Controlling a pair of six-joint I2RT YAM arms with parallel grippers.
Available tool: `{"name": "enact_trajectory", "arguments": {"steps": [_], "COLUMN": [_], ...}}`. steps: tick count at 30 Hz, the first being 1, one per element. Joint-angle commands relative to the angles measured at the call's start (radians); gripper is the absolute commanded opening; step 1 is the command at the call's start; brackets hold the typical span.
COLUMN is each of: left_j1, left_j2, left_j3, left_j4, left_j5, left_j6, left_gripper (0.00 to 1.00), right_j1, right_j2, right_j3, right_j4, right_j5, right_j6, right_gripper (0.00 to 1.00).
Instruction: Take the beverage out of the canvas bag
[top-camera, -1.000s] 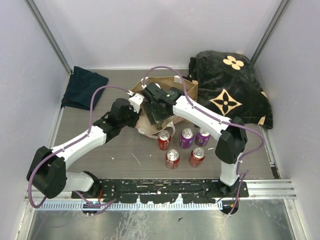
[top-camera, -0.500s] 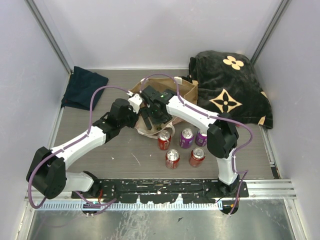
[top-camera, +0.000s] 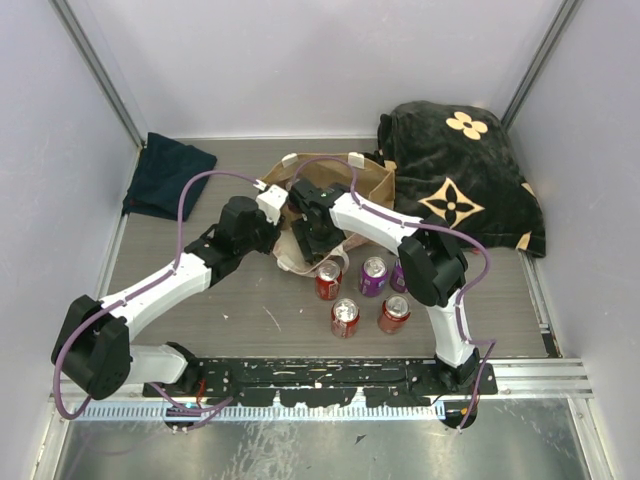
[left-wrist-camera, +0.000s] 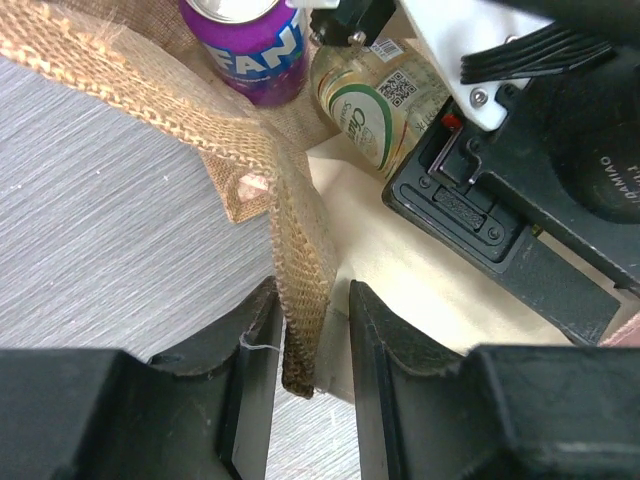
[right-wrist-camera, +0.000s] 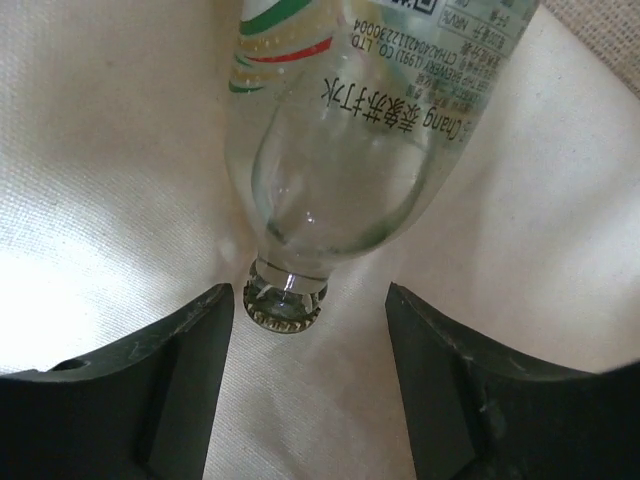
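Note:
The canvas bag (top-camera: 372, 180) lies mid-table with its mouth toward me. My left gripper (top-camera: 276, 214) is part open around its woven rim (left-wrist-camera: 298, 300), cream lining against the inner finger. My right gripper (top-camera: 318, 240) is reached inside the bag and is open. A clear glass bottle (right-wrist-camera: 345, 150) with a crown cap (right-wrist-camera: 285, 303) lies on the cream lining (right-wrist-camera: 100, 150), its cap between my right gripper's (right-wrist-camera: 310, 297) open jaws, near the left one. The left wrist view shows the same bottle (left-wrist-camera: 375, 100) and a purple can (left-wrist-camera: 245, 40) inside the bag.
Several cans stand in front of the bag: red (top-camera: 328, 281), purple (top-camera: 373, 276), another purple (top-camera: 405, 275) partly behind the right arm, red (top-camera: 345, 317), red (top-camera: 393, 313). A black flowered blanket (top-camera: 460, 175) lies at back right, a navy cloth (top-camera: 168, 175) at back left.
My right gripper has moved down deeper into the bag's mouth, its forearm swinging in over the cans. My left gripper has stayed part open around the rim.

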Motion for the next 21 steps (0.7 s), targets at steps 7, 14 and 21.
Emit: {"name": "enact_trajectory", "arguments": {"steps": [7,14,21], "left_j1": [-0.004,-0.004,-0.003], "left_j2": [-0.021,-0.021,-0.021], "left_j3": [-0.006,-0.005,-0.006], "left_j4": [0.043,0.044,0.043], "left_j5": [0.018,0.018,0.020], "left_j6": [-0.011,-0.009,-0.009], "left_gripper": [0.39,0.39,0.40], "right_j1": [-0.006,-0.004,-0.005], "right_j2": [0.011,-0.087,-0.099], "right_j3": [-0.010,0.126,0.295], "right_j4": [0.003,-0.031,-0.059], "right_j5": [0.017,0.138,0.279], "right_j6": [0.008,-0.021,-0.055], "right_gripper": [0.01,0.01,0.01]}}
